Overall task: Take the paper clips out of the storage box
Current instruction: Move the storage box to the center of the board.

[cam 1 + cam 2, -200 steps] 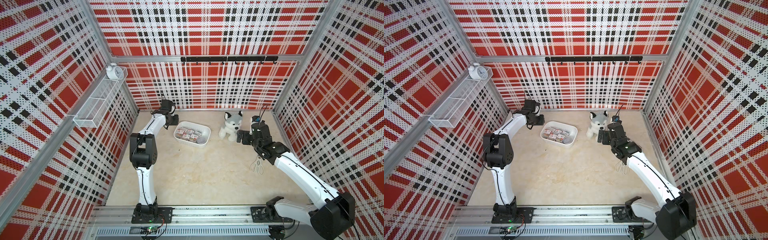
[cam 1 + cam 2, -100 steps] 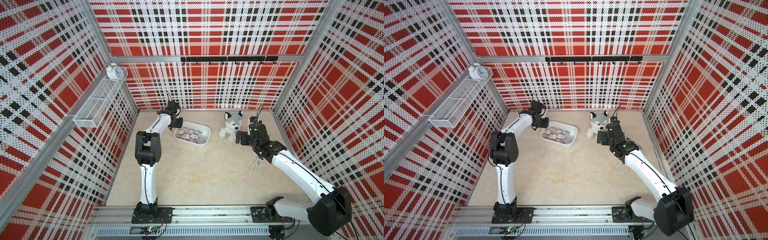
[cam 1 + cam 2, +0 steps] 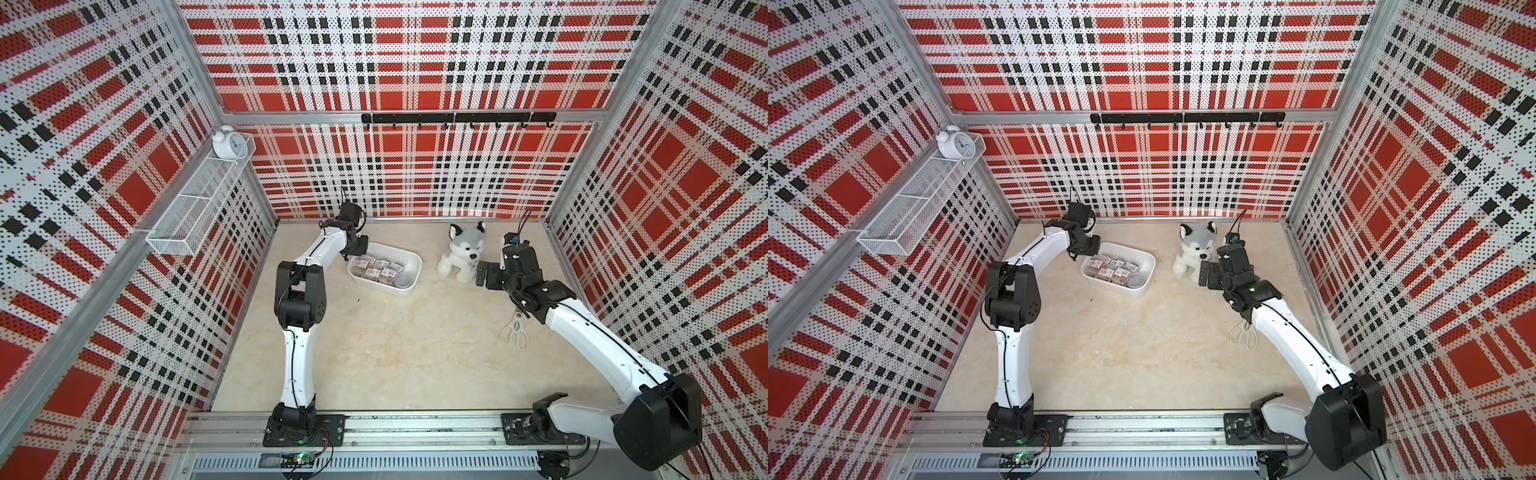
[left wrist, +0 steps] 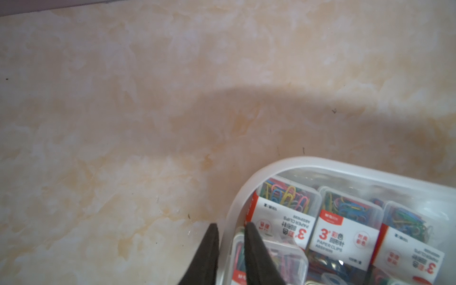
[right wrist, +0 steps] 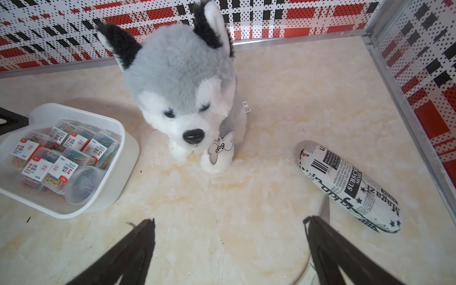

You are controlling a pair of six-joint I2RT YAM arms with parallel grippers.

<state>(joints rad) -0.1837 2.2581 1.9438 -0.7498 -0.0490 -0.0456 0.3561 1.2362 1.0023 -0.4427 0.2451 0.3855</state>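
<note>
While the paper clips (image 4: 345, 237) lie packed in the storage box (image 4: 345, 169) on the bench (image 4: 123, 123), the left fingers (image 4: 209, 249), narrow, straddle its wall, one inside, one outside; whether they pinch it cannot be told. The right fingers (image 5: 128, 254) stand wide, facing the plush dog (image 5: 182, 81).

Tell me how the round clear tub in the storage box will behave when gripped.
The round tub seems tilted against the clip cases, so it may roll once freed. Its smooth clear plastic probably slips between the jaws. Small and thin-looking, it is likely light and may flex if squeezed.
</note>
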